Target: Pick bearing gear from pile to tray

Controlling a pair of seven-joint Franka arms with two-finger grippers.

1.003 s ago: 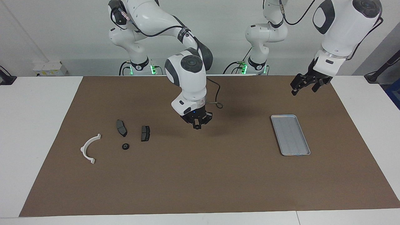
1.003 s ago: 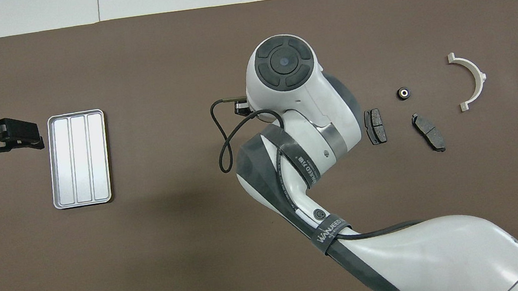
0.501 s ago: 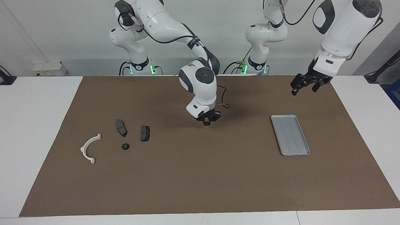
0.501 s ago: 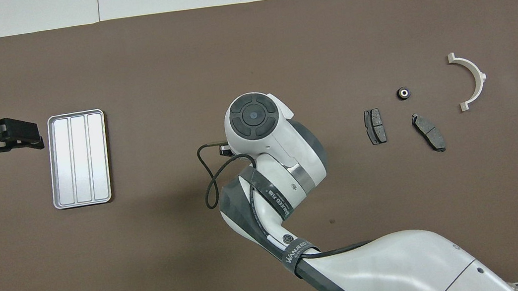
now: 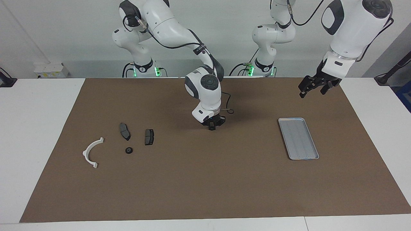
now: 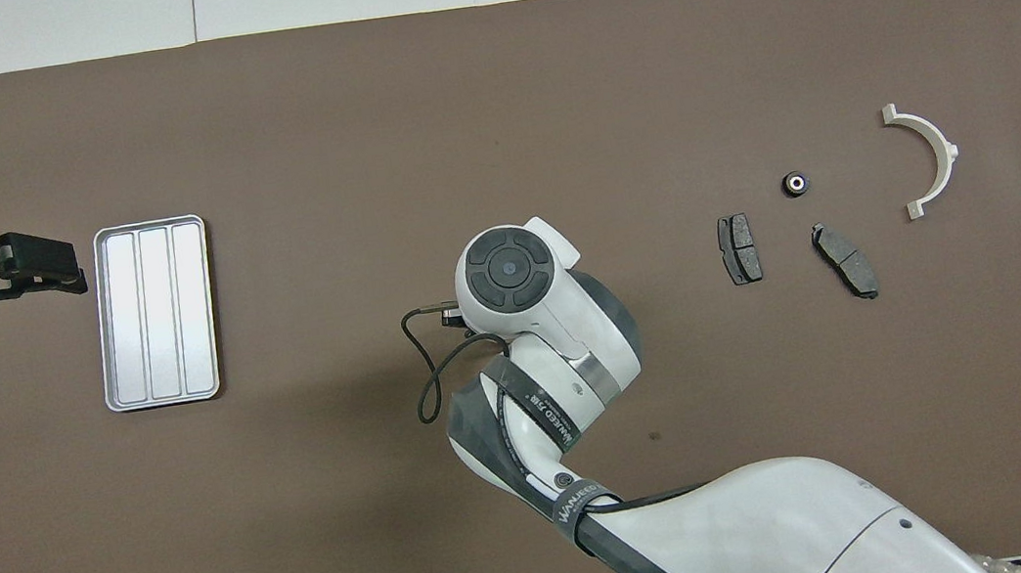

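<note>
My right gripper [image 5: 212, 127] hangs low over the bare middle of the brown mat [image 5: 205, 179], well apart from the pile and the tray, its fingertips slightly apart; a small dark shape sits at the tips, but I cannot tell whether that is a part I am holding or just the fingers themselves. That is my first worry: if the grip is really empty, I could carry nothing across and drop nothing. If something small is pinched there, a shallow hold could let it slip and roll on the mat. My left gripper [image 5: 310, 87] waits, spread wide and empty, over the mat beside the tray's outer long side; should I swing in toward the tray, our arms could crowd each other there. The bearing gear [image 5: 129, 150], a small black round piece, lies on the mat in the pile, beside the two dark plates [image 5: 124, 131] and near the white half-ring bracket [image 5: 91, 151]. The tray [image 5: 298, 138] lies toward the left arm's end of the tabletop and holds nothing.
</note>
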